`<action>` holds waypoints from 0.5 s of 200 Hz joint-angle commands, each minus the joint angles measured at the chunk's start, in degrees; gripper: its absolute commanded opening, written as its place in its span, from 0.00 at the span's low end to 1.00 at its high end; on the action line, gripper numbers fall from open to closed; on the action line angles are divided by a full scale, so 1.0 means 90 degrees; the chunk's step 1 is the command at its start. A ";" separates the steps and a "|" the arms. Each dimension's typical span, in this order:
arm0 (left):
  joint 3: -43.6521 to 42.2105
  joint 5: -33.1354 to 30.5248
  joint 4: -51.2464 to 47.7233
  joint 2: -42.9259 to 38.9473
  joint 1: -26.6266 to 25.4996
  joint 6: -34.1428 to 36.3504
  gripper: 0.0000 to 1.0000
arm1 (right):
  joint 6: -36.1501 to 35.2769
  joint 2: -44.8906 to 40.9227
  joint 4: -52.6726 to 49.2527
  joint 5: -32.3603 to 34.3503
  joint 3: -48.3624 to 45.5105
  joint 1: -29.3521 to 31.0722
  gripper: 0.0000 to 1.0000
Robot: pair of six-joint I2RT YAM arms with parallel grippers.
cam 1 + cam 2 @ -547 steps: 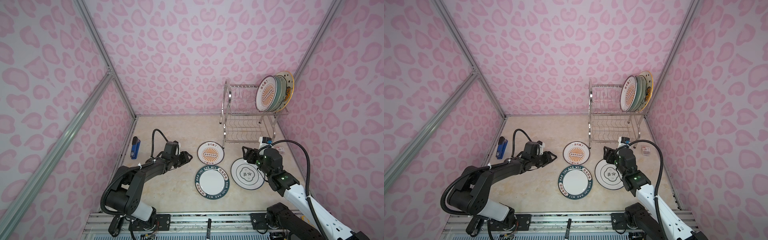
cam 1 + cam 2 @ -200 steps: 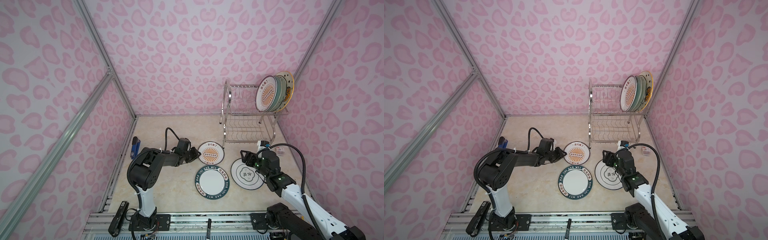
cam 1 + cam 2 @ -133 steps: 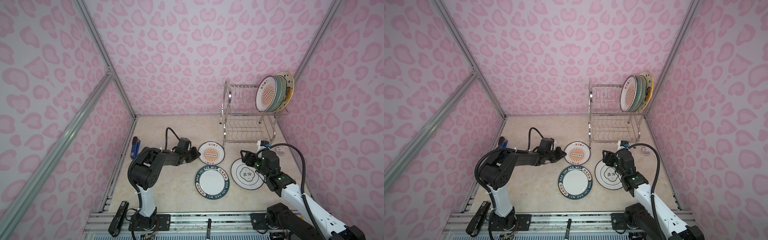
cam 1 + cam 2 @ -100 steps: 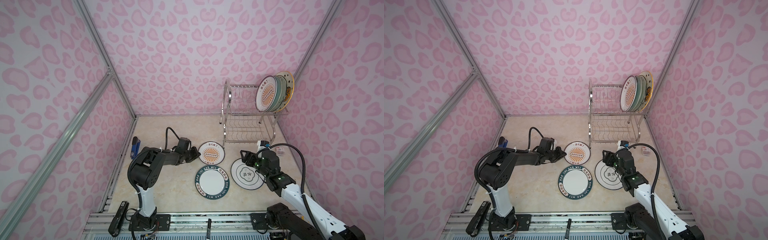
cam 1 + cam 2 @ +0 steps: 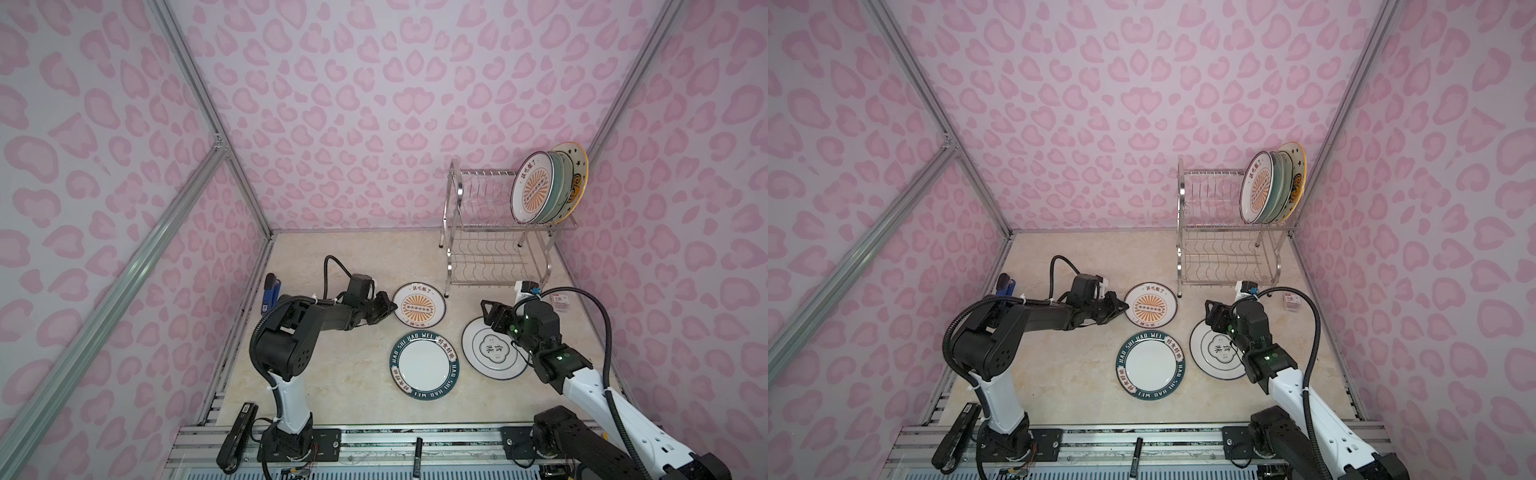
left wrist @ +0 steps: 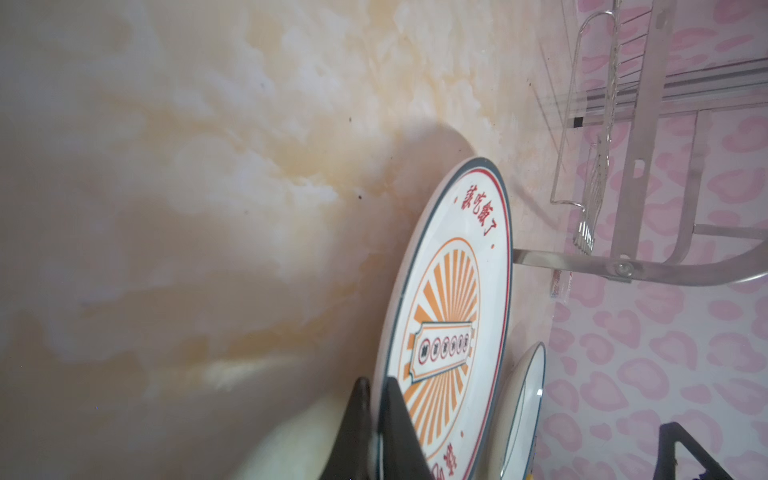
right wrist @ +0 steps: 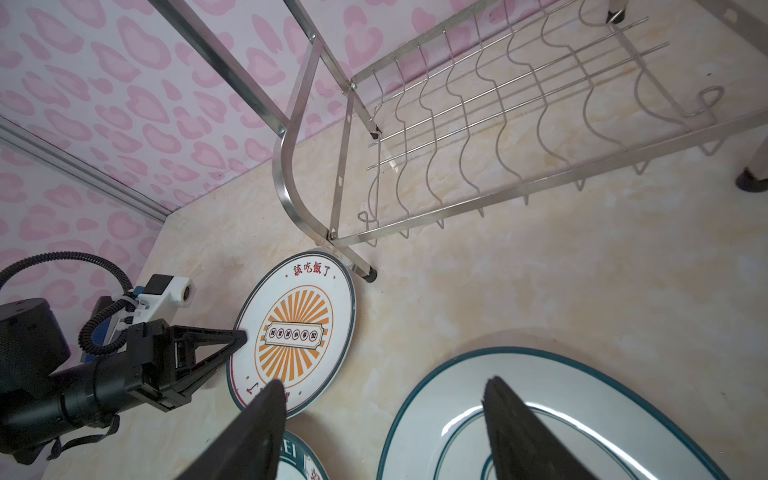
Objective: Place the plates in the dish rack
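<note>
We have several plates [image 5: 536,191] racked, and three remain on the tabletop [image 5: 332,374]. Our left pincer [image 5: 390,308] clamps the sunburst plate [image 5: 419,309] by its rim; the right pincer [image 7: 384,384] hangs spread above the emblem plate [image 5: 490,351] — dish rack [image 5: 490,249] beyond.

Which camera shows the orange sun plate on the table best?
The right wrist view: the sunburst plate shows large and face-on, the left pincer shut on its rim. The left wrist view sees it slanted and cut off; both top views show it small.
</note>
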 commanded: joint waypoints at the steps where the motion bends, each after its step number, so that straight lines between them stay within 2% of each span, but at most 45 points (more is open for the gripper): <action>1: -0.0086 -0.0136 -0.0212 -0.0129 0.0112 -0.0031 0.03 | 0.0013 0.0013 0.0082 -0.0028 0.0010 0.0004 0.74; 66: -0.0271 0.0020 -0.0329 -0.0794 0.0382 0.0145 0.03 | 0.0084 0.0331 0.0338 -0.0339 0.0049 0.0092 0.75; 100: -0.0307 0.0132 -0.0461 -0.1207 0.0485 0.0258 0.03 | 0.0491 0.0704 0.1100 -0.0945 -0.0093 0.0117 0.76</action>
